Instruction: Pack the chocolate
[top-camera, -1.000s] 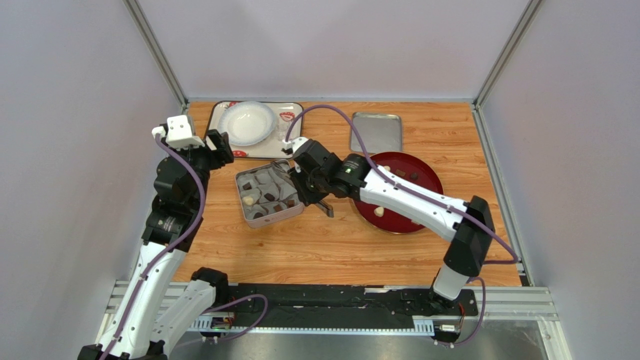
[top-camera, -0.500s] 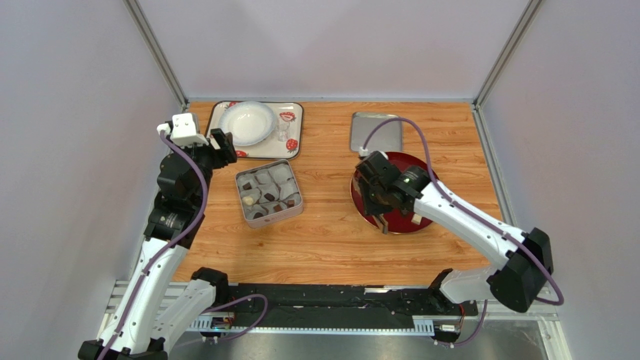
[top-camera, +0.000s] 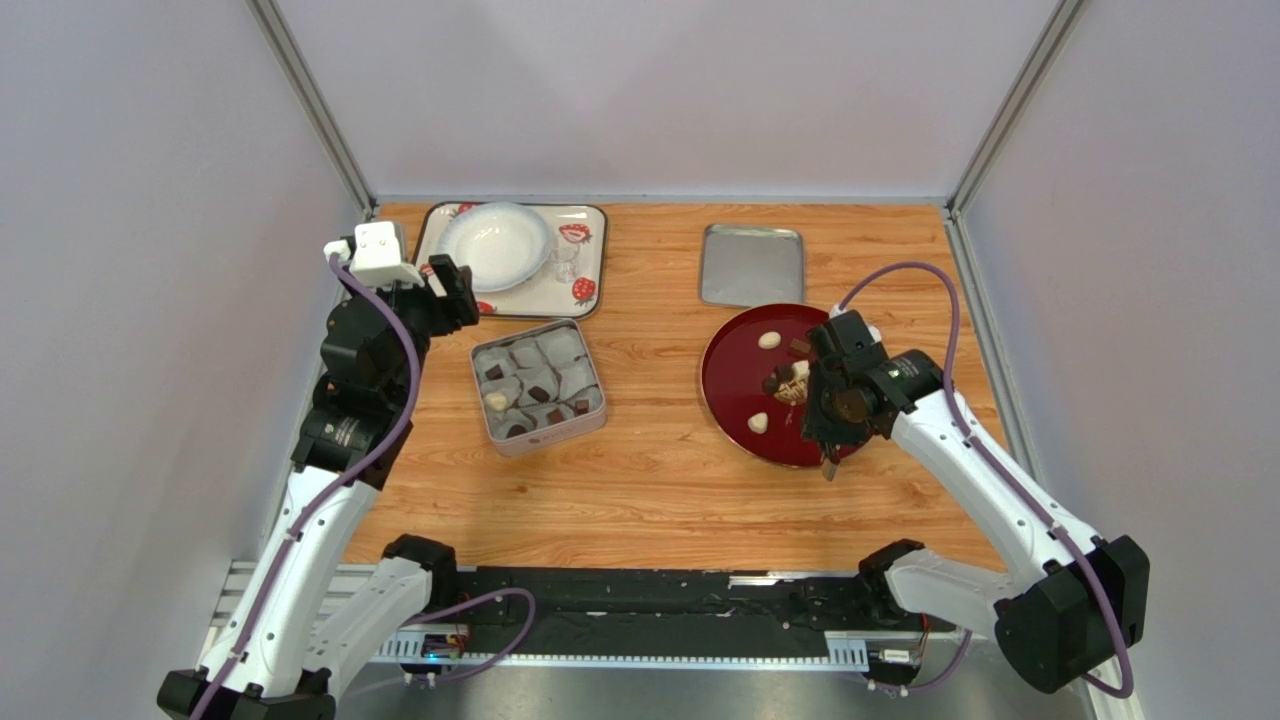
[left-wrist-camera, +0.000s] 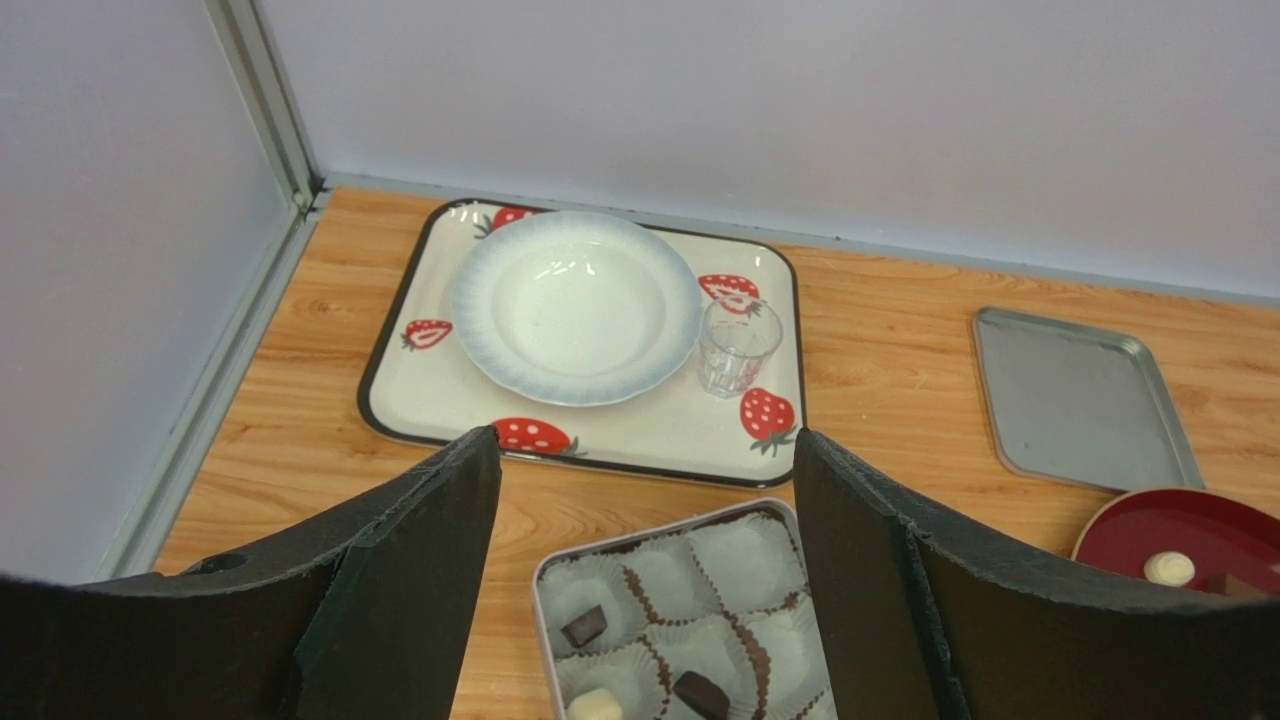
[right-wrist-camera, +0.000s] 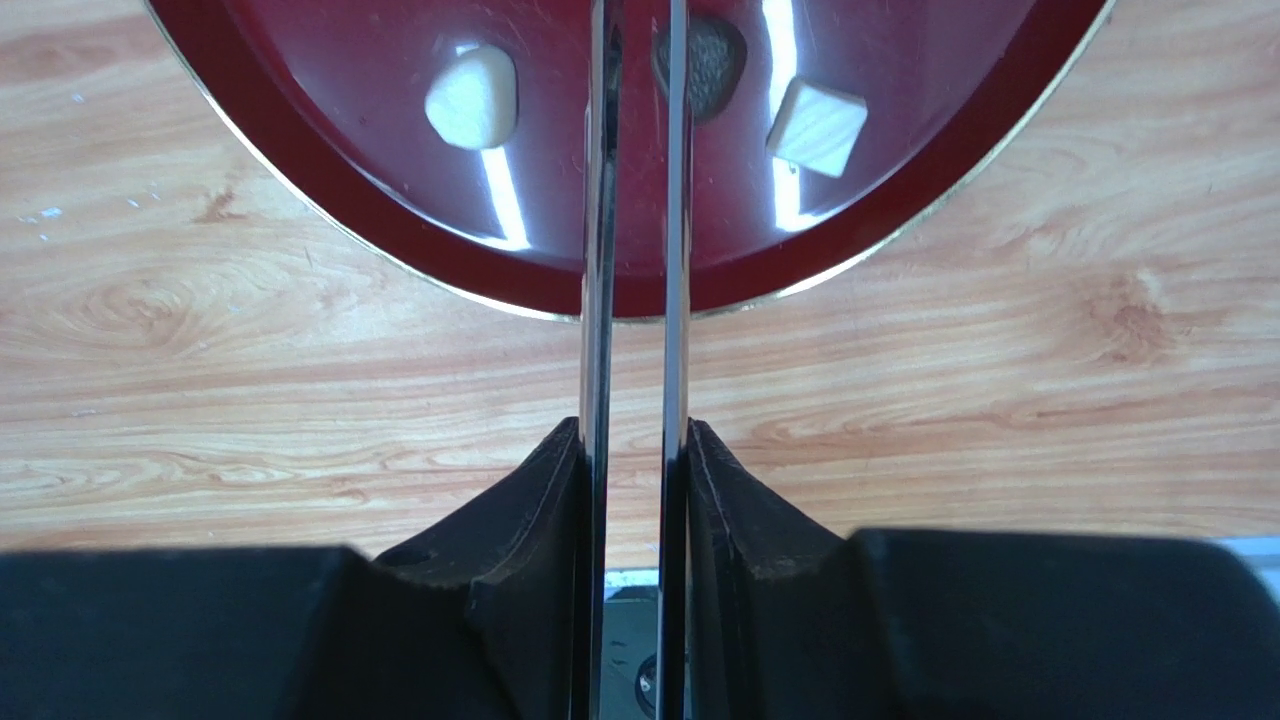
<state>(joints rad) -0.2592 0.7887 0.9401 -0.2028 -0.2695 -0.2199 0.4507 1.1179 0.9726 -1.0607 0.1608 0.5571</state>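
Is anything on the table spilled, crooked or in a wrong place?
Nothing is spilled. Only the tin sits slightly turned against the edges of the table, while the strawberry tray and the metal tray lie straight. The chocolate pieces that show are all in the tin or on the red plate.

Robot lab test cell, not a real kitchen: plain grey wall panels (top-camera: 661, 90) on three sides, joined by aluminium corner posts (top-camera: 308, 98), box in one wood-grain counter (top-camera: 661, 480). The left arm (top-camera: 353, 405) and right arm (top-camera: 977, 465) are bolted to a black rail (top-camera: 661, 600) at the near edge, purple cables (top-camera: 902, 269) exposed. Tableware reads as staged props: strawberry tray (left-wrist-camera: 436, 390) with white bowl (left-wrist-camera: 579, 308) far left, steel tray (left-wrist-camera: 1082, 398), red plate (top-camera: 736, 383) with chocolate (right-wrist-camera: 475, 96), tin (top-camera: 559, 437).
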